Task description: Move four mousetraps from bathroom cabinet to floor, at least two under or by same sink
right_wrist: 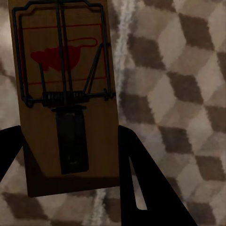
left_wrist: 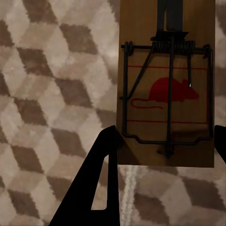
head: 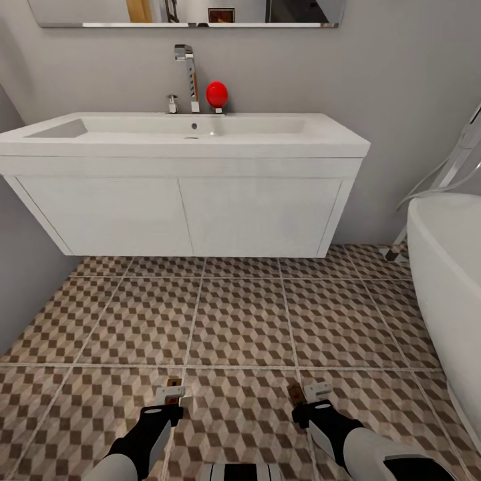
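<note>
Each of my grippers is shut on a mousetrap above the cube-patterned bathroom floor point(head: 240, 321). My left gripper point(head: 170, 395) pinches one wooden mousetrap point(head: 174, 384) by its edges; the left wrist view shows that mousetrap point(left_wrist: 165, 84) with its red mouse mark and dark wire, between the black fingers point(left_wrist: 96, 183) of the left gripper point(left_wrist: 162, 146). My right gripper point(head: 307, 395) holds a second mousetrap point(head: 296, 394). In the right wrist view this mousetrap point(right_wrist: 63, 94) sits in the right gripper point(right_wrist: 70, 155). The wide white bathroom sink point(head: 180, 140) hangs on the wall straight ahead, about two tiles away.
A tall metallic tap point(head: 189, 77) and a red round object point(head: 216, 94) stand on the basin's back ledge. A white tub point(head: 451, 280) curves along the right side. A grey wall point(head: 27, 294) closes the left. Open tiles lie under and before the basin.
</note>
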